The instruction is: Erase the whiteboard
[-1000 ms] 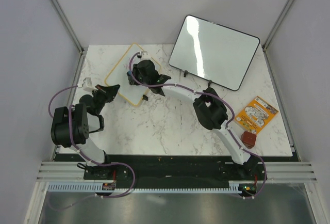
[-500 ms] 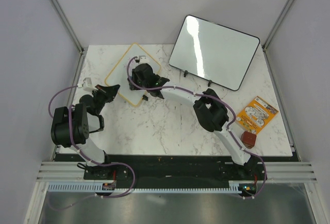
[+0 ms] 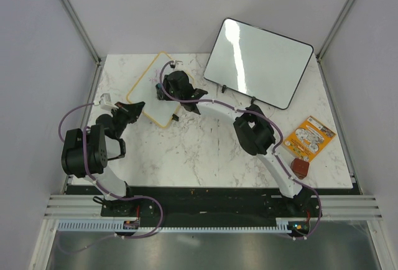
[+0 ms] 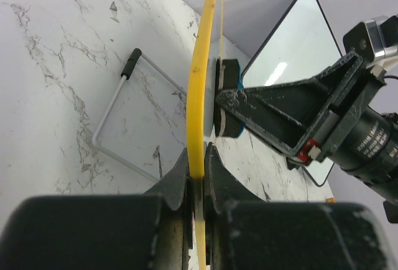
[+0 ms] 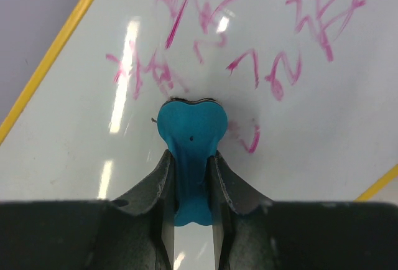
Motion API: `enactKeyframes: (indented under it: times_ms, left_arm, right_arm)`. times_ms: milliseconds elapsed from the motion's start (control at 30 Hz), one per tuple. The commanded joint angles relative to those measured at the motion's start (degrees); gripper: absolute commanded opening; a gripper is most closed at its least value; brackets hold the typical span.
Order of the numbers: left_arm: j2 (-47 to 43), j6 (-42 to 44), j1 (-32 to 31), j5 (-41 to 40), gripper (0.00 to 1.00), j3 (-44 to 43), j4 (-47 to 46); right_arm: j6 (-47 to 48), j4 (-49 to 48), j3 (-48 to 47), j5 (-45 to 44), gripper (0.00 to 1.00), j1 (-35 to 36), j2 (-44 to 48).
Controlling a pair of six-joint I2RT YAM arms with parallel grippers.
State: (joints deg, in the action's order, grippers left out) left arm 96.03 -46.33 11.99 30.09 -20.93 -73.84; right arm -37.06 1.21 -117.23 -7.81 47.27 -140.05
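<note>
Only illegible pink handwriting point(image 5: 242, 61) on the whiteboard point(image 5: 323, 127)

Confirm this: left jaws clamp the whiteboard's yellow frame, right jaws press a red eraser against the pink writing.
No: the eraser is blue, not red; the right wrist view shows it. Left jaws clamp the whiteboard's yellow frame, right jaws press the eraser against the pink writing.
</note>
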Motion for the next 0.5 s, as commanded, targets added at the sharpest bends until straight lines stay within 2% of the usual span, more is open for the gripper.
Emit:
enactKeyframes:
  times_ms: [0, 100, 233, 467]
  left_arm:
    - [-0.32, 7.3, -2.58, 8.32, 0.02, 0.8, -1.04]
    - [-0.23, 7.39, -2.58, 8.32, 0.02, 0.8, -1.04]
    - [-0.14, 7.39, -2.58, 8.41, 0.02, 0.71, -0.86]
    - [-0.31, 7.48, -2.76, 8.41, 0.02, 0.8, -0.86]
  right_arm:
    - [-1.44, 3.79, -3.59, -0.45, 0.0, -1.73, -9.45]
    - [-1.17, 5.64, -6.08, 1.04, 0.0, -2.18, -11.65]
    - [-0.47, 5.29, -2.4, 3.51, 0.0, -0.95, -10.17]
    - [1.9, 4.85, 3.14, 4.39, 0.0, 6.07, -7.7]
